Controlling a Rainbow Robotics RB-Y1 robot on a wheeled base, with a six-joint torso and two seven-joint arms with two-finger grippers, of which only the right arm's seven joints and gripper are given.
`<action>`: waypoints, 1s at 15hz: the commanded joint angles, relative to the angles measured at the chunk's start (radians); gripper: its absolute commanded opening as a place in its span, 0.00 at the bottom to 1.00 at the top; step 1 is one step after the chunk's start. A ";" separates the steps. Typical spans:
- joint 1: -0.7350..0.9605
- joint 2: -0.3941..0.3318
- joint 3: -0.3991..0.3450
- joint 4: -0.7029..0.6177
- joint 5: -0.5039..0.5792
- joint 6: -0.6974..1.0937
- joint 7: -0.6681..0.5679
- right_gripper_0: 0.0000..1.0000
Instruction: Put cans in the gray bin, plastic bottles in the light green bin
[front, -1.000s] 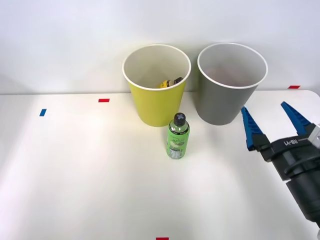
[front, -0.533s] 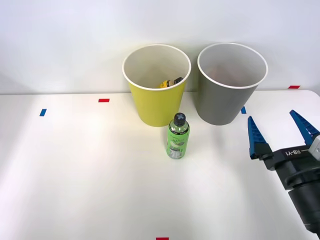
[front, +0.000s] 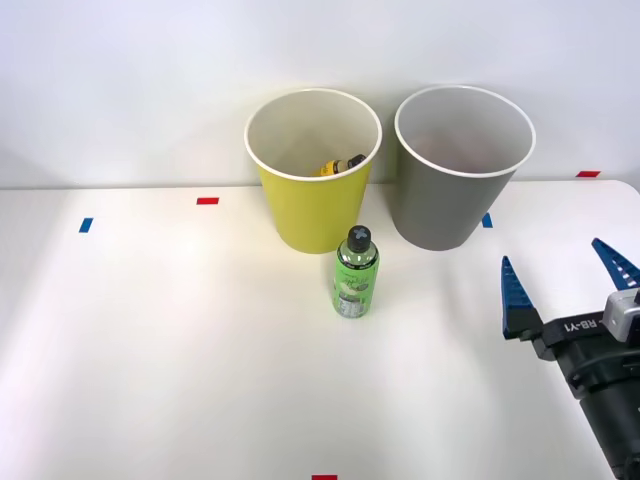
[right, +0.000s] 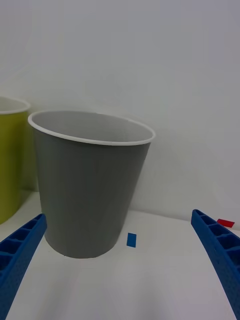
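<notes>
The light green bin (front: 313, 190) stands at the back centre of the table; a yellow-labelled plastic bottle (front: 341, 166) lies inside it, partly hidden by the rim. Just in front of this bin a green plastic bottle (front: 356, 273) with a black cap stands upright. The gray bin (front: 461, 180) sits to its right, and the wrist view shows it close ahead (right: 90, 185) with the light green bin's edge (right: 10, 155) beside it. My right gripper (front: 568, 282) hovers open and empty at the right, in front of the gray bin, blue fingers (right: 20, 250) spread wide. No cans are in view.
Small tape marks dot the white table: red (front: 207, 201), blue (front: 85, 225), blue beside the gray bin (front: 487, 220), red at the far right (front: 588, 174) and at the front edge (front: 324, 477). A plain wall rises behind the bins.
My right gripper has drawn back toward the front right and lower in the front view, still open. The blue mark by the gray bin is now uncovered. Bottles and bins have not moved.
</notes>
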 joint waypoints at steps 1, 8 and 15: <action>0.009 0.038 -0.006 -0.002 0.024 0.039 0.021 1.00; 0.021 0.092 -0.016 -0.002 0.338 0.064 -0.236 1.00; 0.127 0.139 -0.003 -0.002 0.590 0.039 -0.684 1.00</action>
